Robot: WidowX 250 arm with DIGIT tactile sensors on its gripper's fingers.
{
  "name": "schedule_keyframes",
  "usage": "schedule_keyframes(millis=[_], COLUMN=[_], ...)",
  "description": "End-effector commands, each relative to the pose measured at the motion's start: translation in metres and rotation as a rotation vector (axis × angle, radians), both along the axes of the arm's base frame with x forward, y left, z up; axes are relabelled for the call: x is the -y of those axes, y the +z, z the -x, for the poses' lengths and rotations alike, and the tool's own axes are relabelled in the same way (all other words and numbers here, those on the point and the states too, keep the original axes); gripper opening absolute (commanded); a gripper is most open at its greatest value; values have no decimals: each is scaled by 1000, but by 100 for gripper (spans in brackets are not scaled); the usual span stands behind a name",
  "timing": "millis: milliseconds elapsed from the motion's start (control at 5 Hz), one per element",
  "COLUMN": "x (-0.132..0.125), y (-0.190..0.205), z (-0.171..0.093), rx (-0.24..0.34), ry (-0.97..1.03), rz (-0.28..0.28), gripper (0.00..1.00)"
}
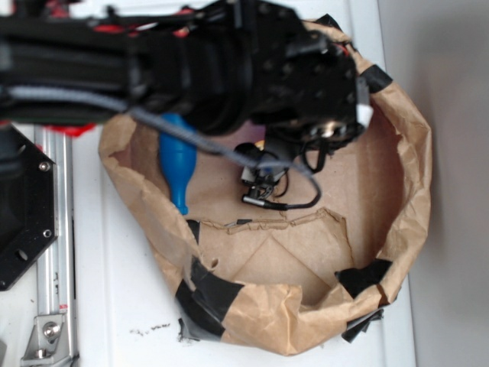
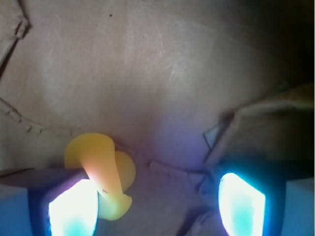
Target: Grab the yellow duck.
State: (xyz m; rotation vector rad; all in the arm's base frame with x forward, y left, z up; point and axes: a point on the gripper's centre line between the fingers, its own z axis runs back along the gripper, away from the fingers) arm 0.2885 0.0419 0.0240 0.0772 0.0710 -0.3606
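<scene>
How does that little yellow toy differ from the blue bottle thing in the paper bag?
The yellow duck is bright yellow; the blue bottle is blue. The duck lies right beside one of the fingers, while the bottle lies off to the side, partly under the arm. Both rest on the brown paper bag.

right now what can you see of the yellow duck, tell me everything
The yellow duck shows clearly in the wrist view; the arm hides all but a small yellow bit of it in the exterior view. It is a small, smooth, plastic-looking toy, bright yellow shading to orange: a rounded cap at the upper left, a narrowing stem, a rounded lobe beside it and a flared lower end. It lies on the brown paper floor of the bag, right against the lit left fingertip of the open gripper, off-centre between the pads. Actual contact cannot be confirmed.
</scene>
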Motion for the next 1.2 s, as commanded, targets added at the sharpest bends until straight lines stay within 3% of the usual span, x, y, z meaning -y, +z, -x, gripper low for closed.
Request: schedule_keyframes(millis=[0, 400, 800, 1000], x=[12, 19, 22, 33], y=[-13, -13, -8, 19], z=[1, 3, 7, 15], rx=[-25, -31, 5, 109], ry=[-73, -95, -129, -140], rz=[45, 18, 25, -1], gripper=[100, 0, 0, 0])
